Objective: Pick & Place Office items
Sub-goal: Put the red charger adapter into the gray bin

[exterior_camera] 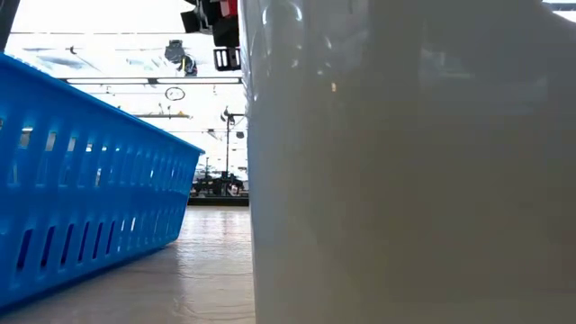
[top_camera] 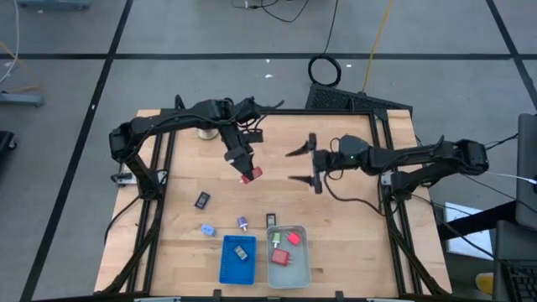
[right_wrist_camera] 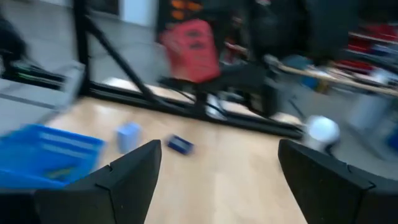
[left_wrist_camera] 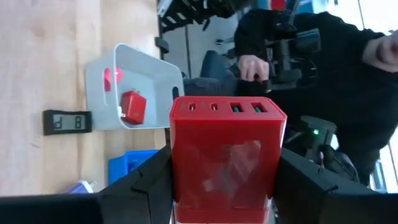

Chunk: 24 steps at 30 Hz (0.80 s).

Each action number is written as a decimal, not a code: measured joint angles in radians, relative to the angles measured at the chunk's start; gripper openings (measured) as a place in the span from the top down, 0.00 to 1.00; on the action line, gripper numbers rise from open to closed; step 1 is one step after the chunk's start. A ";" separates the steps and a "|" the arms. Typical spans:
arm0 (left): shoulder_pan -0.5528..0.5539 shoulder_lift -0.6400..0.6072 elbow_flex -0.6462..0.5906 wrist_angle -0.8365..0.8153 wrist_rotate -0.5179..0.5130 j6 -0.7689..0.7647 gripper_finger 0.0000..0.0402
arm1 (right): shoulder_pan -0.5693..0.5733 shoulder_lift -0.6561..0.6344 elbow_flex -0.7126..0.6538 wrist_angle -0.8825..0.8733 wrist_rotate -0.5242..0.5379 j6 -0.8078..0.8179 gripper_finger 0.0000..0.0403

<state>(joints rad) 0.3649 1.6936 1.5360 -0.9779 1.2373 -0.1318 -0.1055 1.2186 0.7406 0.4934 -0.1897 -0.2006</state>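
A red blocky charger [left_wrist_camera: 227, 158] with four ports in a row on its end face sat clamped between the two fingers [left_wrist_camera: 134, 190] of the left gripper [top_camera: 249, 174], held above the middle of the table [top_camera: 336, 252], clear of the wood. No brand or lettering could be read on it. The only other marking in view was on a small black item [left_wrist_camera: 67, 122] lying flat on the table just beside the pale grey tray [left_wrist_camera: 140, 68]; its face showed large dark characters on a pale display.

Two more red pieces [top_camera: 288, 249] lay in the grey tray, and a small item [top_camera: 242, 252] lay in the blue tray [top_camera: 228, 270] beside it. A black item [top_camera: 202, 200], a light blue one [top_camera: 207, 229] and a purple-topped one [top_camera: 242, 223] lay loose on the wood nearby.

The right gripper [top_camera: 304, 165] hung above the table near the charger, its fingers [right_wrist_camera: 121, 177] spread wide and holding nothing.
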 joint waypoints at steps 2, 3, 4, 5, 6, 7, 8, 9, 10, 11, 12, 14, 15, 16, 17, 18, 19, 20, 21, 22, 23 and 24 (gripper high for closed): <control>-0.008 0.000 0.000 0.000 0.001 0.005 0.48 | 0.010 0.012 0.000 0.024 -0.026 0.015 0.22; -0.014 0.000 -0.002 0.001 0.001 0.005 0.48 | 0.011 0.013 0.000 0.026 -0.026 0.020 0.22; -0.021 0.000 -0.005 0.004 0.000 0.002 0.48 | 0.010 0.013 0.000 0.029 -0.034 0.024 0.22; -0.031 0.000 -0.010 0.004 -0.002 0.001 0.48 | 0.009 0.012 0.000 0.034 -0.058 0.026 0.22; -0.041 0.000 -0.017 0.004 -0.003 0.001 0.48 | 0.008 0.011 0.000 0.034 -0.092 0.032 0.22; -0.051 0.000 -0.025 0.004 -0.005 0.004 0.48 | 0.008 0.011 0.001 0.034 -0.125 0.039 0.22; -0.061 0.000 -0.034 0.012 -0.010 0.005 0.48 | 0.009 0.012 0.004 0.029 -0.158 0.049 0.22; -0.070 0.002 -0.045 0.034 -0.011 -0.001 0.48 | 0.010 0.012 0.011 0.022 -0.188 0.058 0.22; -0.079 0.006 -0.058 0.073 -0.010 -0.016 0.48 | 0.010 0.012 0.022 0.011 -0.214 0.064 0.22; -0.089 0.008 -0.071 0.115 -0.010 -0.039 0.48 | 0.010 0.012 0.036 -0.001 -0.231 0.065 0.22; -0.098 0.010 -0.085 0.153 -0.009 -0.059 0.48 | 0.010 0.013 0.051 -0.018 -0.234 0.059 0.22; -0.117 0.026 -0.107 0.252 -0.003 -0.114 0.48 | 0.010 0.023 0.084 -0.063 -0.233 0.046 0.22; -0.123 0.033 -0.114 0.297 0.011 -0.136 0.48 | 0.010 0.024 0.098 -0.101 -0.233 0.041 0.22; -0.128 0.041 -0.121 0.327 0.017 -0.152 0.48 | 0.010 0.024 0.110 -0.144 -0.234 0.033 0.22; -0.131 0.051 -0.126 0.348 0.020 -0.169 0.48 | 0.010 0.024 0.123 -0.176 -0.234 0.026 0.22; -0.133 0.062 -0.127 0.374 0.026 -0.181 0.48 | 0.010 0.029 0.132 -0.191 -0.234 0.023 0.22; -0.134 0.072 -0.126 0.395 0.034 -0.186 0.48 | 0.010 0.039 0.135 -0.193 -0.235 0.023 0.22; -0.133 0.078 -0.126 0.401 0.038 -0.187 0.48 | 0.010 0.047 0.135 -0.199 -0.237 0.031 0.22; -0.133 0.085 -0.126 0.404 0.041 -0.189 0.48 | 0.010 0.054 0.133 -0.211 -0.239 0.044 0.22; -0.133 0.094 -0.127 0.417 0.046 -0.190 0.48 | 0.010 0.059 0.131 -0.217 -0.246 0.056 0.22; -0.134 0.100 -0.126 0.429 0.049 -0.190 0.48 | 0.010 0.062 0.131 -0.214 -0.259 0.058 0.22; -0.135 0.105 -0.126 0.430 0.049 -0.190 0.48 | 0.010 0.067 0.131 -0.196 -0.261 0.058 0.22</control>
<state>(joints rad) 0.2300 1.7988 1.4097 -0.5482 1.2866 -0.3218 -0.0957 1.2852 0.8717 0.2975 -0.4506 -0.1424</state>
